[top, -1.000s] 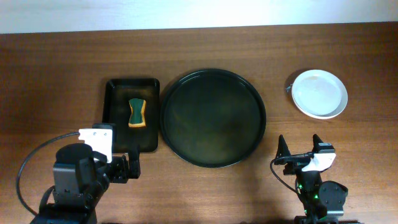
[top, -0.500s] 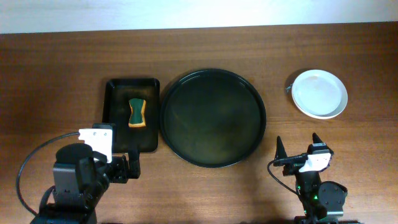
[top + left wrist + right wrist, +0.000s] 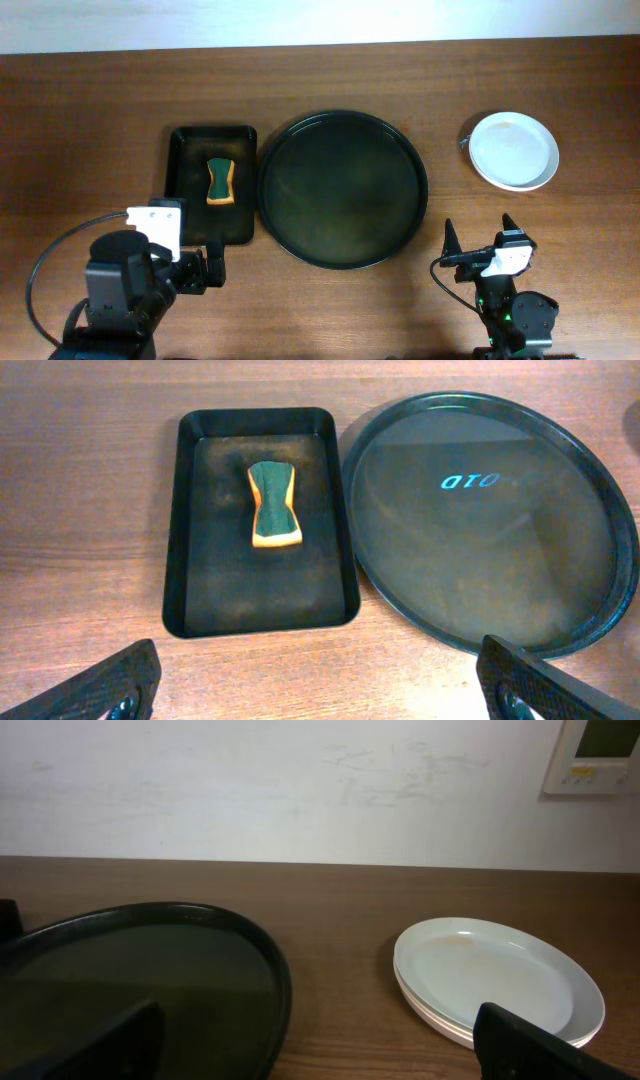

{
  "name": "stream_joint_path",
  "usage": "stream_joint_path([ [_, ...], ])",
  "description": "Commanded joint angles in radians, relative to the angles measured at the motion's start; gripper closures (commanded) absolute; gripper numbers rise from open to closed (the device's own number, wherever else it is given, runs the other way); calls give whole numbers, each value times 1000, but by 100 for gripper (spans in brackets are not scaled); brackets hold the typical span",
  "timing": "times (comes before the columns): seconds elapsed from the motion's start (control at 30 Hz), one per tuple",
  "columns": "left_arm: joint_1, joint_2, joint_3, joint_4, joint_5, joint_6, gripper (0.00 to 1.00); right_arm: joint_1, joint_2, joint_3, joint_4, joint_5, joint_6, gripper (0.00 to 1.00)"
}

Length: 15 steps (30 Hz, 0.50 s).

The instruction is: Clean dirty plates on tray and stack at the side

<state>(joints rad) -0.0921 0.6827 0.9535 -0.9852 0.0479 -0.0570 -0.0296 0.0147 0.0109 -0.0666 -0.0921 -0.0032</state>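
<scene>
The large round black tray (image 3: 343,188) lies in the middle of the table with nothing on it; it also shows in the left wrist view (image 3: 490,520) and the right wrist view (image 3: 140,980). The white plates (image 3: 514,150) sit in one stack at the far right, off the tray; the right wrist view (image 3: 495,978) shows the stacked rims and a clean top face. My left gripper (image 3: 203,268) is open and empty at the front left, near the small tray's front edge (image 3: 320,695). My right gripper (image 3: 480,243) is open and empty at the front right, between tray and plates (image 3: 320,1050).
A smaller rectangular black tray (image 3: 211,183) stands left of the round tray and holds a green and orange sponge (image 3: 220,181), seen too in the left wrist view (image 3: 274,507). A white wall runs behind the table's far edge (image 3: 300,790).
The right arm is still at the front right. The left arm, tray and plates have not moved.
</scene>
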Motion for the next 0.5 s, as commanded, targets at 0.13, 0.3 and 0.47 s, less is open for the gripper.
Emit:
stream_joint_path([
  [0.13, 39, -57, -72, 48, -42, 5, 1, -5, -11, -5, -5, -5, 3, 1],
  [0.3, 92, -469, -675, 731, 39, -4, 1, -5, -11, -5, -5, -5, 3, 1],
  [0.47, 92, -669, -923, 1054, -22, -2, 1, -5, -11, -5, -5, -5, 4, 1],
])
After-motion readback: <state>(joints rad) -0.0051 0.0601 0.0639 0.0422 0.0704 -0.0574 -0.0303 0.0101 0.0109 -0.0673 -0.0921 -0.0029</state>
